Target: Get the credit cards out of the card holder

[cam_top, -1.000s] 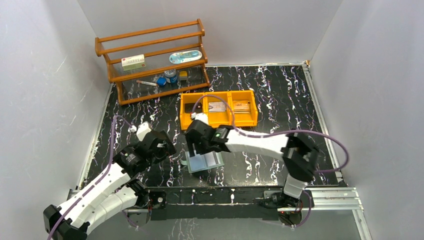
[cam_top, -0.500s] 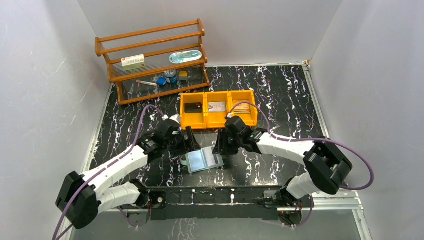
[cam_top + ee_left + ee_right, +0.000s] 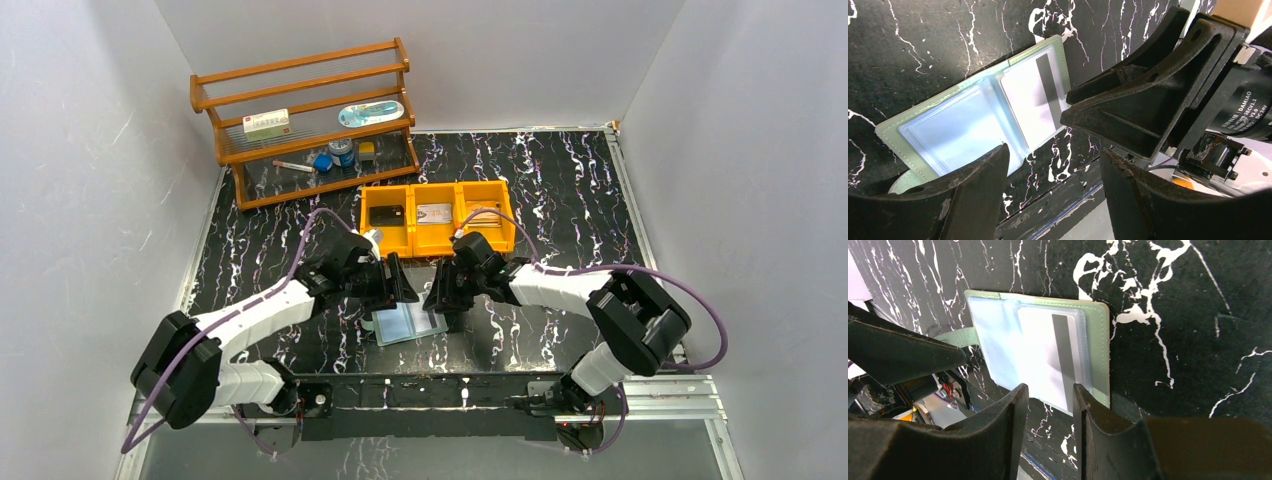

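nearly tip to tip: two grippers over the opened card holder

overhead view. the card holder (image 3: 408,322) lies spread open and flat on the black marbled table (image 3: 560,200), near the front edge, between the orange bin (image 3: 440,247) and the arm bases. the left gripper (image 3: 397,288) reaches in over its left side and the right gripper (image 3: 446,300) over its right side, the two facing each other close together.

left wrist view. the left gripper (image 3: 1054,152) has its jaws spread wide and nothing between them. beyond them are the holder (image 3: 948,125), its clear sleeves framed by a pale green stitched border, and the other arm's dark fingers (image 3: 1148,90) just beside its right edge. one credit card (image 3: 1035,100) sits in the right-hand sleeve, white side up, with a dark stripe.

right wrist view. the right gripper (image 3: 1050,389) has its jaws apart by a narrow gap with nothing clamped. its tips sit at the near edge of the holder (image 3: 998,340), over the sleeved card (image 3: 1043,355). whether they touch the sleeve cannot be told.

background. three more cards lie in the bin, one in each compartment (image 3: 433,212). a wooden rack (image 3: 300,120) stands at the back left.
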{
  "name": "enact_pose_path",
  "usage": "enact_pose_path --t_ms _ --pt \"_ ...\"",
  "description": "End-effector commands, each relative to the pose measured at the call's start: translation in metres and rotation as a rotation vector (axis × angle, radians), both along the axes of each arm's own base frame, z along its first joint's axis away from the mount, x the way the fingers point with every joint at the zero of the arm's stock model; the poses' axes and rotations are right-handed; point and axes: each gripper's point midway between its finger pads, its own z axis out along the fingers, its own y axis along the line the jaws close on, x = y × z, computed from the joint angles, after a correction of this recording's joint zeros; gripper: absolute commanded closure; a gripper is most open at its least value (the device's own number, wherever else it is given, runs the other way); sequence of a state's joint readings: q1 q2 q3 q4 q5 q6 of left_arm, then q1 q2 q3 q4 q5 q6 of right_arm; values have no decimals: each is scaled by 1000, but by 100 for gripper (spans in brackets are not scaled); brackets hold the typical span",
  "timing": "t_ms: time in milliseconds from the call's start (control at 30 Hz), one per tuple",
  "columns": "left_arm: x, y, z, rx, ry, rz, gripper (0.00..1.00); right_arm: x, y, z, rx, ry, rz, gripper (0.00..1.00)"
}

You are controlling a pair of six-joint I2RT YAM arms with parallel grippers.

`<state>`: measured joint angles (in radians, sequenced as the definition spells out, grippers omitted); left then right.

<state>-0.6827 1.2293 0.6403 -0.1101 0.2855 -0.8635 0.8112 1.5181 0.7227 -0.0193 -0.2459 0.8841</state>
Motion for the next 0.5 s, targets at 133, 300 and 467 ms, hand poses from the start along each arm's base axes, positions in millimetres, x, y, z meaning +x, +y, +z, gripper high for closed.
enact_pose_path --t_ms 133,300,467 --pt "-6 -13 -4 -48 46 -56 39 0 -2 -7 5 -2 8 55" --pt "-10 -13 -16 -42 90 -46 41 -5 -5 -16 -10 25 18 58" --pt "-16 -11 -32 -30 137 -39 46 -8 -6 -22 -10 52 1 63"
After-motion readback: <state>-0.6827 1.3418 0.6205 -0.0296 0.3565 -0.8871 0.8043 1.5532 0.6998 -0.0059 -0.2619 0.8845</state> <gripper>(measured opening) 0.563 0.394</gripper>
